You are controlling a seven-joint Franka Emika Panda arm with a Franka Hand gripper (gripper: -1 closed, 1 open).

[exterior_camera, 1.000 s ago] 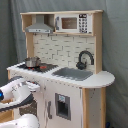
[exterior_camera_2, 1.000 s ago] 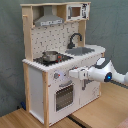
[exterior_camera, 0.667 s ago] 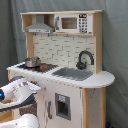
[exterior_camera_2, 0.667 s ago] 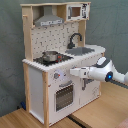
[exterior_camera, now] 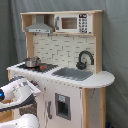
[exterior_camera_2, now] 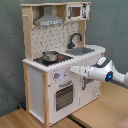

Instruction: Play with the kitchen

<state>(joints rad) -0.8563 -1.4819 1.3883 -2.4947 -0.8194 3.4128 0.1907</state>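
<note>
While the arm reaches in: the gripper (exterior_camera_2: 74, 70) sits just before the front panel, beside the knobs (exterior_camera_2: 56, 76).
Kitchen: the kitchen (exterior_camera: 62, 60) stands on a wood tabletop (exterior_camera_2: 95, 112), against a grey backdrop.
Materials: white panels, light-wood edges, a grey hood (exterior_camera: 40, 26), a shiny small pot (exterior_camera_2: 50, 56).
Shapes: curved black faucet (exterior_camera: 84, 59), rounded counter end.
Room: wood tabletop in front.
Fingers: cannot tell whether spread or closed.

kitchen (exterior_camera: 75, 95): white and light wood
hood (exterior_camera_2: 49, 21): grey
sink (exterior_camera: 75, 74): grey
faucet (exterior_camera: 84, 59): black
backsplash (exterior_camera: 57, 50): white brick pattern
</note>
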